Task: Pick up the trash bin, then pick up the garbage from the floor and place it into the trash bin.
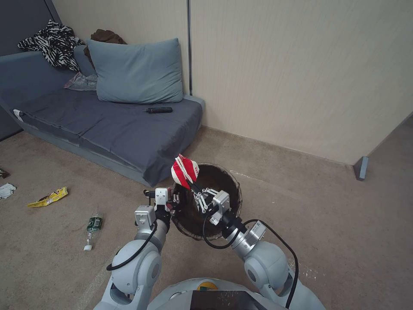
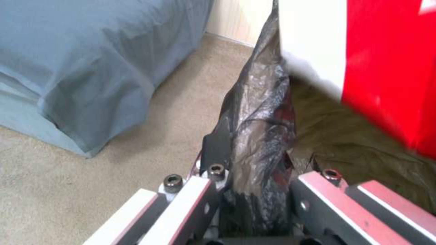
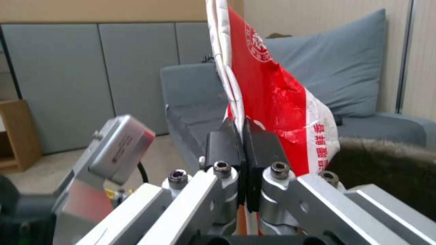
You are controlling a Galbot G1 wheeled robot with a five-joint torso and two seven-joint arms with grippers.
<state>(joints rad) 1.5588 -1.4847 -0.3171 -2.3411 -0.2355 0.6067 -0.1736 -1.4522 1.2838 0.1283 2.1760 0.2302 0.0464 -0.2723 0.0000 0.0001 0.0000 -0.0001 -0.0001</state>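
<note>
The trash bin (image 1: 237,193), a round bucket lined with a dark bag, hangs off the floor in front of me. My left gripper (image 1: 174,200) is shut on its near-left rim, and in the left wrist view the left gripper (image 2: 259,160) pinches the bunched bag liner (image 2: 259,115). My right gripper (image 1: 192,184) is shut on a crushed red and white paper cup (image 1: 185,171), held above the bin's left rim. In the right wrist view the right gripper (image 3: 244,136) clamps the cup (image 3: 272,98) edge-on, beside the bin rim (image 3: 386,160). That cup (image 2: 390,68) also looms over the liner.
More garbage lies on the carpet to my left: a yellow wrapper (image 1: 48,197), a green-labelled bottle (image 1: 92,225), a white tissue (image 1: 6,190) and a brown scrap (image 1: 3,173). A grey sofa (image 1: 129,129) with a cushion stands behind the bin. The wall (image 1: 301,77) runs along the right.
</note>
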